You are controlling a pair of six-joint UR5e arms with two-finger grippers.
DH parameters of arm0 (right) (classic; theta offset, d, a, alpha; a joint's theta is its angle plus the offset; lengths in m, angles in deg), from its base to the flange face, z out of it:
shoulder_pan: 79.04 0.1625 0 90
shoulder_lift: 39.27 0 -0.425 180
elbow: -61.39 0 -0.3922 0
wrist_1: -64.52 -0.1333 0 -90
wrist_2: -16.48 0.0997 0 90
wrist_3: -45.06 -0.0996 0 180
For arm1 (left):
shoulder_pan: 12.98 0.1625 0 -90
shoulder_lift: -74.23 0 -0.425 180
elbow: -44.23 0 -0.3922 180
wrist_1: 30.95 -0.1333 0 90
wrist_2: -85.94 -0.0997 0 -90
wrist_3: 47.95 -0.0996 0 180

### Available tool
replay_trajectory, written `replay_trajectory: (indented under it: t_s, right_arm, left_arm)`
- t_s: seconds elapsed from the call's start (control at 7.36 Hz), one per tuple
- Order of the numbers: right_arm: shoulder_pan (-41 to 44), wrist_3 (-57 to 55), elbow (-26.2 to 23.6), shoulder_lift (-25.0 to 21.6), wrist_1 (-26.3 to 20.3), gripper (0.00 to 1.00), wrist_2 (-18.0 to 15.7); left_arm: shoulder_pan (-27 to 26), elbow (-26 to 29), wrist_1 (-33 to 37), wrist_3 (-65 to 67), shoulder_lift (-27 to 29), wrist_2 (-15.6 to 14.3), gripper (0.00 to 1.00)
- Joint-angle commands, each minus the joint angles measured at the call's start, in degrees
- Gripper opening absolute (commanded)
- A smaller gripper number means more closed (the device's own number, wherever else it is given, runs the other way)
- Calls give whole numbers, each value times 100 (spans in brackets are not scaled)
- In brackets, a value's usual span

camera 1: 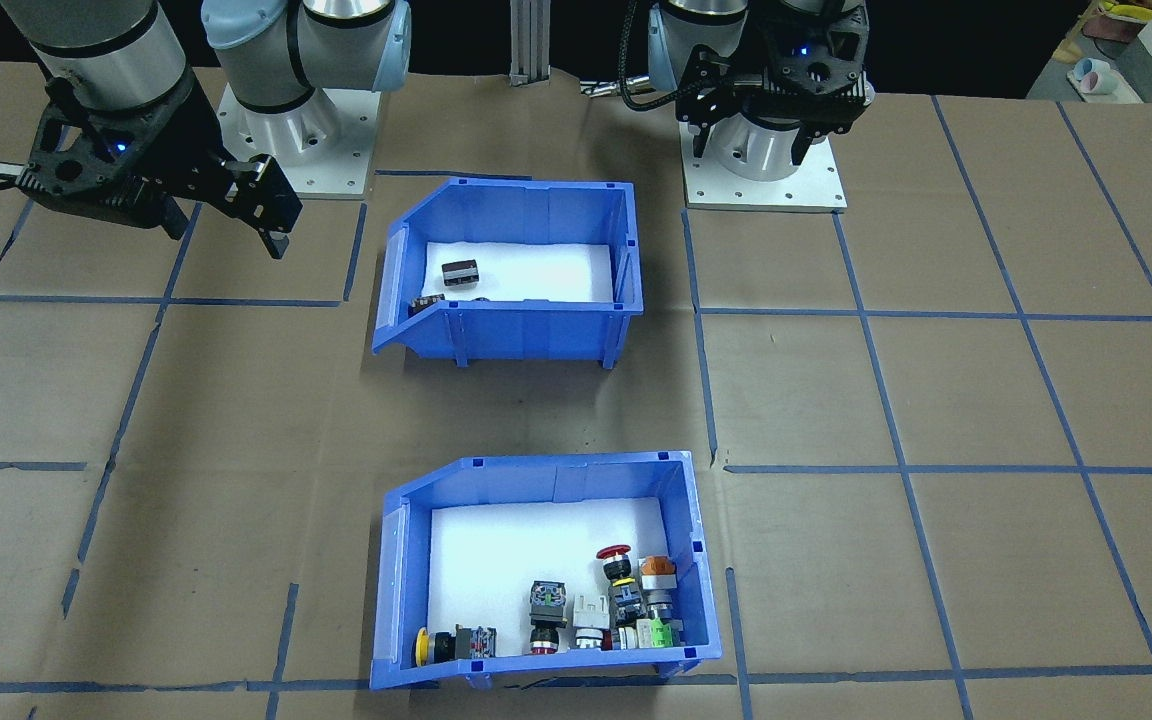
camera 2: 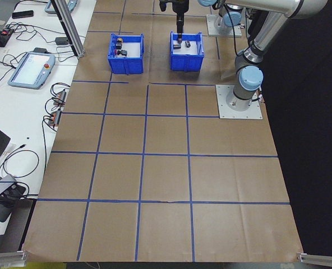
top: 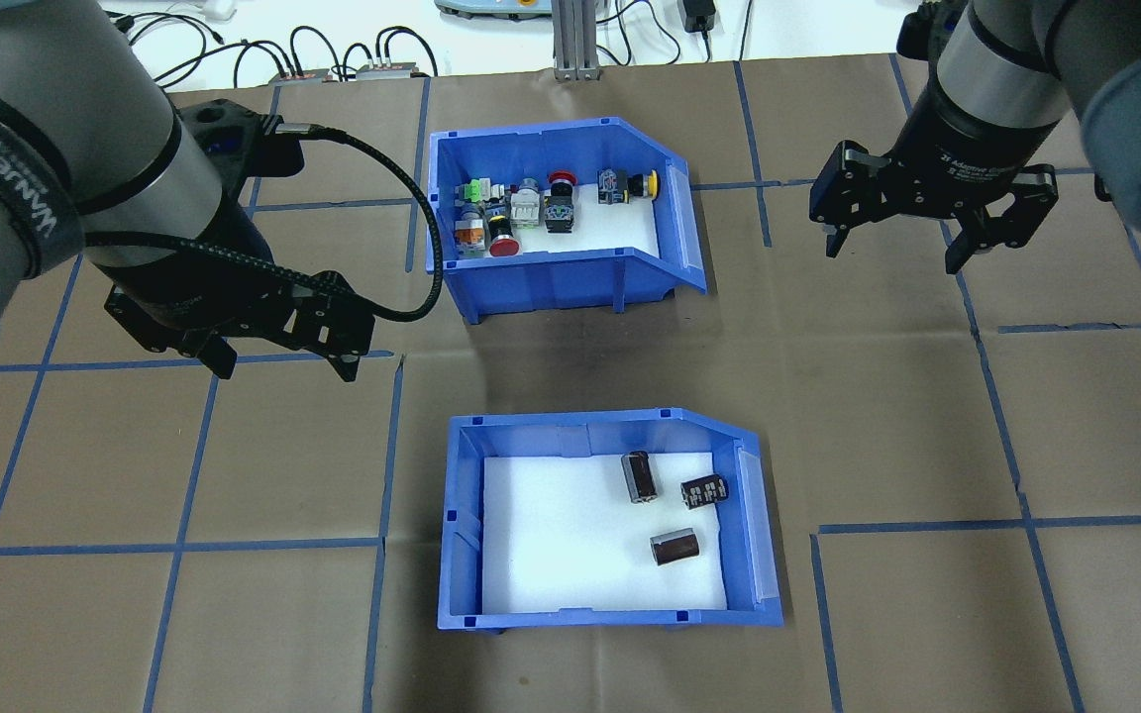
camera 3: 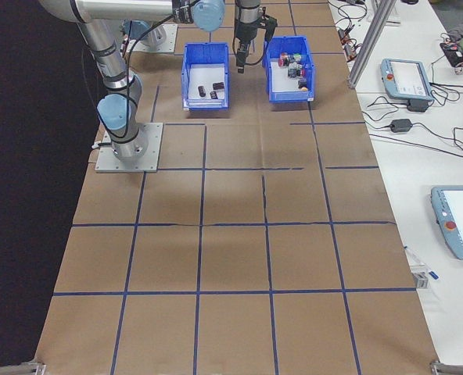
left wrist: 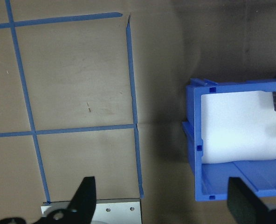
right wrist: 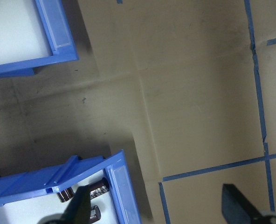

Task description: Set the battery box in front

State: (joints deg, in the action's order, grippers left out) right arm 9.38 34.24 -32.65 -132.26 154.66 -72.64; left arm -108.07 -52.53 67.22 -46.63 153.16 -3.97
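The battery box [top: 462, 515] is a blue bin with a white foam floor and three dark cylinders [top: 640, 476], standing on the robot's side of the table. It also shows in the front-facing view as the battery box [camera 1: 526, 330]. My left gripper [top: 283, 371] hangs open and empty to the box's left and a little beyond it, and appears as the gripper on the right in the front-facing view. My right gripper [top: 892, 255] is open and empty, far to the right. The left wrist view shows the box's corner [left wrist: 198, 140], and the right wrist view shows its sloped side [right wrist: 121, 186].
A second blue bin [top: 551, 282] with colourful push-buttons and switches sits farther from the robot, directly beyond the battery box, about a bin's width away. Blue tape lines grid the brown table. The arm base plates [camera 1: 766, 185] stand close behind the battery box.
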Motion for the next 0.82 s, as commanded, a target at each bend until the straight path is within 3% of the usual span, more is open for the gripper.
replay_trajectory:
  t_s: [0.0, 0.41, 0.68]
  right_arm:
    - [0, 9, -1, 9, -5, 100, 0]
    - [0, 131, 60, 96, 56, 100, 0]
    - [-9, 1172, 104, 236, 363, 100, -288]
  left_arm:
    - [0, 0, 0, 0, -9, -9, 99]
    - [0, 26, 9, 0, 0, -17, 99]
    - [0, 0, 0, 9, 26, 0, 99]
